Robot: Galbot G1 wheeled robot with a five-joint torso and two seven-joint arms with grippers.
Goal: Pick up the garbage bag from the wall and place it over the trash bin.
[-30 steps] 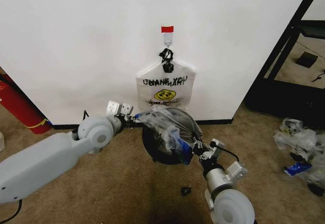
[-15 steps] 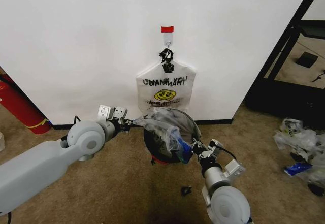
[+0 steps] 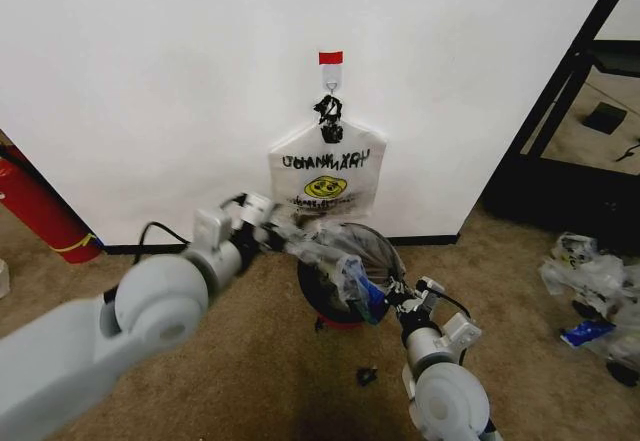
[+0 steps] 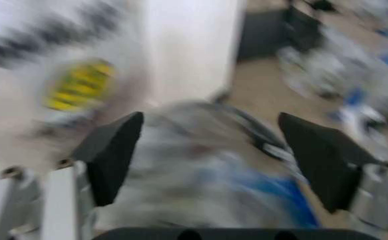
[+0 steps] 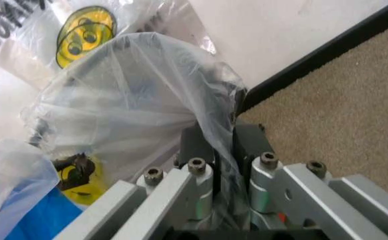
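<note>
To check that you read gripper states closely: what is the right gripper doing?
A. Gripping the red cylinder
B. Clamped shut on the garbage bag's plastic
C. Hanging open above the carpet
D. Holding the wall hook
B: in the right wrist view, the right gripper has its fingers closed on a fold of the garbage bag.

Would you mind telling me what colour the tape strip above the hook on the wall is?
Red. The tape strip shows best in the head view, on the white wall.
</note>
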